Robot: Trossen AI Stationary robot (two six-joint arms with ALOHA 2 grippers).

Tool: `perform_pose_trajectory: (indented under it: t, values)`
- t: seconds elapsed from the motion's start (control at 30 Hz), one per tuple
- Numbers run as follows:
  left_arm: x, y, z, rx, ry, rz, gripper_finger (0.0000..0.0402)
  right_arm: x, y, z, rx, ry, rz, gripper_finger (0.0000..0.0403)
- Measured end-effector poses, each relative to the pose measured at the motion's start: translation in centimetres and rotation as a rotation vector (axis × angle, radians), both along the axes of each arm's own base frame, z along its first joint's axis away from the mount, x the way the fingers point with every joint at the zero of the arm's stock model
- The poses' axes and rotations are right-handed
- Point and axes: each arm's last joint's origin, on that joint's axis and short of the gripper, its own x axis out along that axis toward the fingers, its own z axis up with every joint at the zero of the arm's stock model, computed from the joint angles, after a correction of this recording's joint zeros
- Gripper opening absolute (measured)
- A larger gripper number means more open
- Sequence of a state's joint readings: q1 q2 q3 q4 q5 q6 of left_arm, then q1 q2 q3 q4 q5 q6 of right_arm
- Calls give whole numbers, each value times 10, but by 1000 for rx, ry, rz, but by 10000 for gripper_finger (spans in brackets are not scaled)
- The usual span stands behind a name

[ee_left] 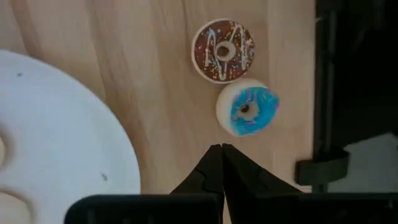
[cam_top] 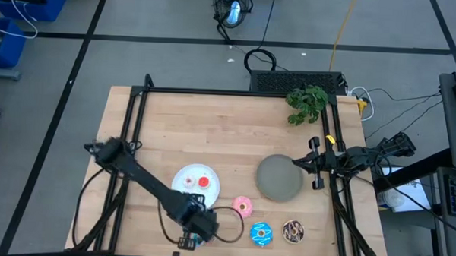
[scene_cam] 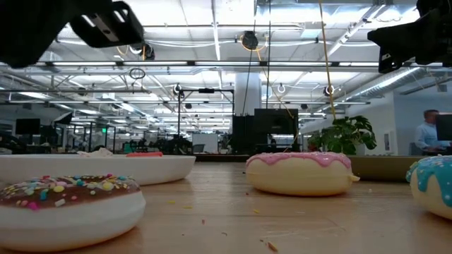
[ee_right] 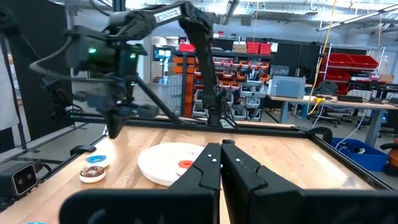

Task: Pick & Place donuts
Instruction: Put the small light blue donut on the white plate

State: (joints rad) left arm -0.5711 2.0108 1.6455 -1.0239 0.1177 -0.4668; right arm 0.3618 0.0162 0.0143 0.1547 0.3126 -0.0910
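While the left gripper (cam_top: 196, 235) is hanging over the bottom edge of the light wooden table (cam_top: 213, 127) in the lower middle of the high view, its two dark fingers (ee_left: 211, 171) are pressing together with nothing between them. Just above it in that view, a round white plate (cam_top: 187, 174) is carrying a tiny red-orange ring donut (cam_top: 204, 181); other small pieces on that plate are too blurred to tell. To the right of the plate, a larger pink-iced ring donut (cam_top: 243, 206) is lying on the bare wood, and lower right of it a blue ring donut (cam_top: 261, 234) and a dark brown drizzled ring donut (cam_top: 293, 231) are sitting side by side, with a clear gap between them. A round grey plate (cam_top: 279, 178) is resting right of centre. The right gripper (cam_top: 316, 163) is waiting at the grey plate's right rim, its fingers (ee_right: 214, 165) closed on nothing. A green leafy plant (cam_top: 306, 103) is standing at the upper right of the table.
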Motion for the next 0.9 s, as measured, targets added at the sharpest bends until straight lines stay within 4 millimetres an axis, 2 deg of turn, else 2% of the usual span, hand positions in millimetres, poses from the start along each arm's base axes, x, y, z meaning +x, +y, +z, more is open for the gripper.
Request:
perform_pose_trajectory:
  t: [0.2,0.37,0.6,0.9]
  values:
    - [22,-23,-3,48,-44,-71,7,0,0,0,0,1,0,0]
    - [29,-34,-5,45,-48,-68,7,0,0,0,-2,1,0,0]
    - [19,-51,-8,66,-35,-38,4,0,0,0,-7,1,0,0]
    - [8,-63,-8,96,-50,11,31,0,0,0,-25,0,-3,0]
